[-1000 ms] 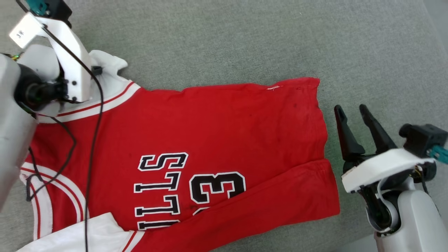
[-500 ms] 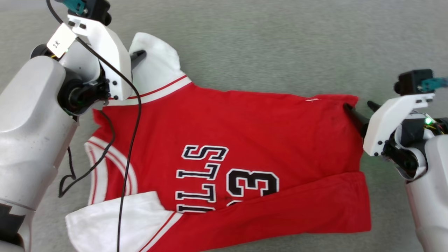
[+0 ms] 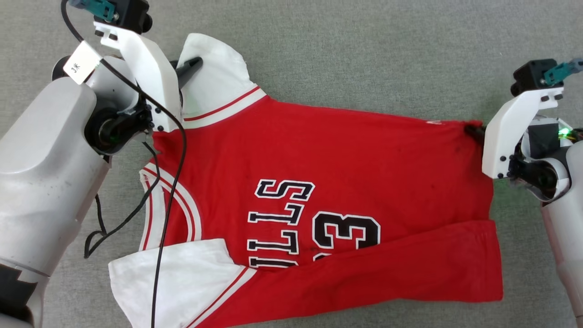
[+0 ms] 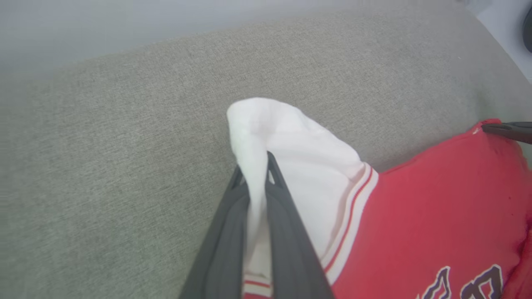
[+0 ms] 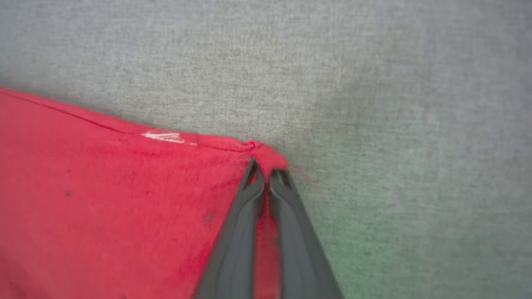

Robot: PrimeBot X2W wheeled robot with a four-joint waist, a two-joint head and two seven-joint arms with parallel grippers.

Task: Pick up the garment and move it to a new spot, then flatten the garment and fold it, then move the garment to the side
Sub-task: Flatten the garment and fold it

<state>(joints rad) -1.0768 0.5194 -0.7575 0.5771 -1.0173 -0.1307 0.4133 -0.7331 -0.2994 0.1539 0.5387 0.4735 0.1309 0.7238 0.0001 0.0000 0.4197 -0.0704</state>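
A grey woven fabric surface (image 3: 364, 54) is spreading out flat; beyond its far edge a blurred pale backdrop (image 4: 124, 25) is showing.

Your red jersey shirt with white sleeves (image 3: 364, 159) lies on the grey fabric surface (image 3: 364, 54); left end effector (image 3: 190, 67) pinches its 11 o'clock sleeve, right end effector (image 3: 473, 132) its 3 o'clock corner.

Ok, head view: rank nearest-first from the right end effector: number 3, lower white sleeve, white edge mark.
1. White edge mark, upper right, beside the end effector.
2. Number 3, centre.
3. Lower white sleeve, far lower left.
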